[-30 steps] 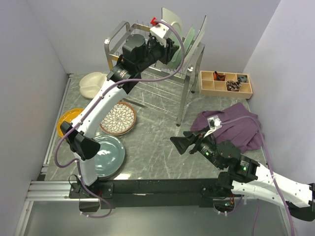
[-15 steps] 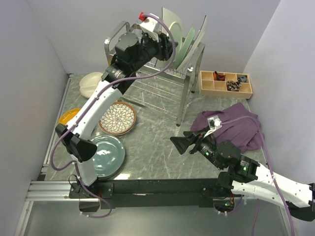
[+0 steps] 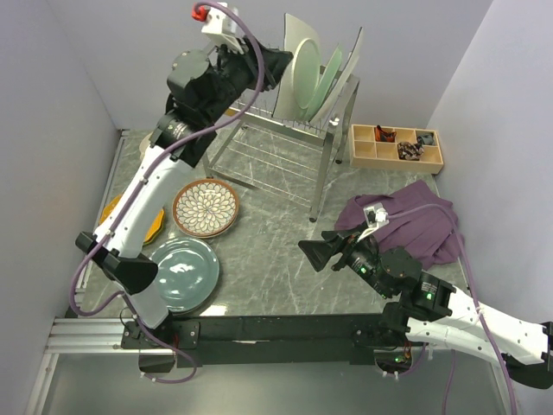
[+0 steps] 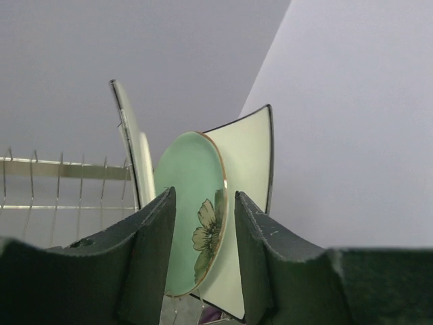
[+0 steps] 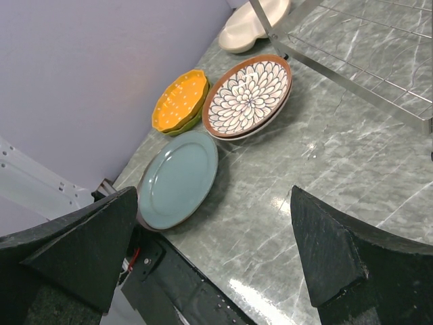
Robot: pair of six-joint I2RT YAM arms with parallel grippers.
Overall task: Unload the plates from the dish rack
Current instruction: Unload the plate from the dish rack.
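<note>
The dish rack [image 3: 285, 147] stands at the back of the table. Upright in its prongs are a dark-rimmed cream plate [image 3: 304, 76], a pale green flower plate [image 3: 333, 71] and a white square plate [image 3: 352, 62]. My left gripper [image 3: 281, 65] is open, high up and just left of these plates. In the left wrist view the green flower plate [image 4: 193, 203] shows beyond my open gripper [image 4: 205, 196], untouched, with the square plate [image 4: 252, 169] behind it. My right gripper [image 3: 324, 253] is open and empty over the table [image 5: 215, 196].
On the table at left lie a grey-blue plate [image 3: 181, 272], a brown petal-patterned plate [image 3: 206, 207] and an orange-yellow dotted plate [image 5: 180, 99]. A cream divided plate [image 5: 254, 24] lies further back. A wooden compartment tray [image 3: 396, 147] and a purple cloth [image 3: 406, 220] are at right.
My left arm has risen and drawn back to the left, so its gripper has moved away from among the racked plates. The right arm has not moved.
</note>
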